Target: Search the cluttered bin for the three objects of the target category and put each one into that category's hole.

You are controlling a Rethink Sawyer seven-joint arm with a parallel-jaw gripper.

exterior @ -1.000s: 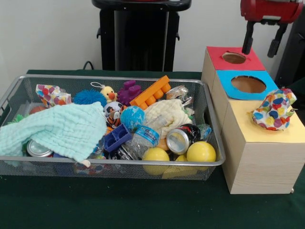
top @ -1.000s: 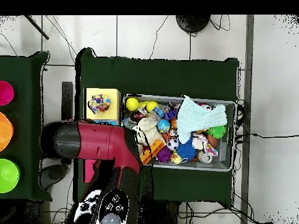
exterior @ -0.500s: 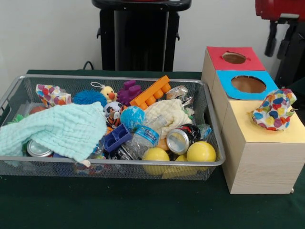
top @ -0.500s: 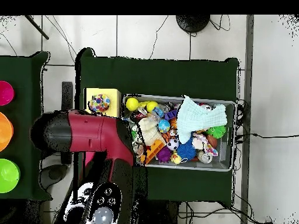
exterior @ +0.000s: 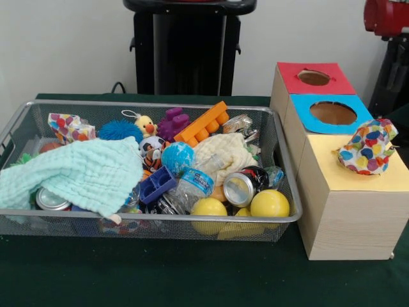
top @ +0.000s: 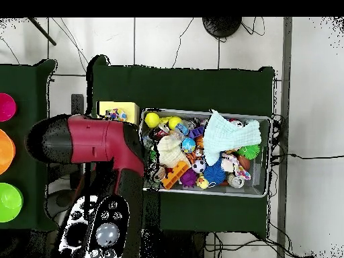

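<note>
Two dark green cloth-covered counters are standing on pale tiled floor (top: 175,40); labels unreadable; tool state: cannot tell.

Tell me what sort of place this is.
Probably a robotics lab's sorting test bench: a wire bin heaped with toys and cans, a wooden box with colour-coded holes, and a red robot arm overhead.
</note>
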